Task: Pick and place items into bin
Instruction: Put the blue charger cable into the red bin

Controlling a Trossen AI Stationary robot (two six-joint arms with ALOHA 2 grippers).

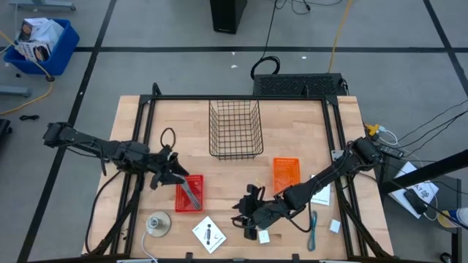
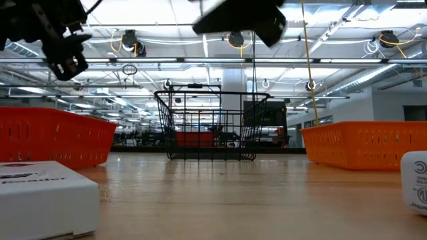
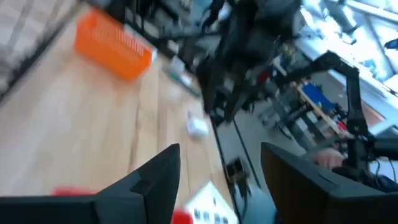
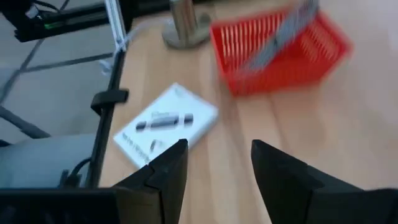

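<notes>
Right gripper (image 1: 247, 213) moves well above the table's near edge, fingers spread and empty. I read it as lining up a pick. A white card with black marks (image 1: 209, 234) lies just beside it; a small white cube (image 1: 264, 237) sits almost under it.

Left gripper (image 1: 170, 166) hangs spread, nothing held, just beside the red plastic basket (image 1: 189, 193), where the grey elongated tool (image 1: 191, 194) rests. The black wire bin (image 1: 235, 130) stands well beyond both.

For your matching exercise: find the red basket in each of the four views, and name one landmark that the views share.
High view: red basket, lower left of centre, by the left gripper.
Low view: at far left, if the orange-red basket there is it; uncertain.
Left wrist view: only red slivers at the bottom edge; uncertain.
Right wrist view: upper right.
Shared landmark: the white card.
</notes>
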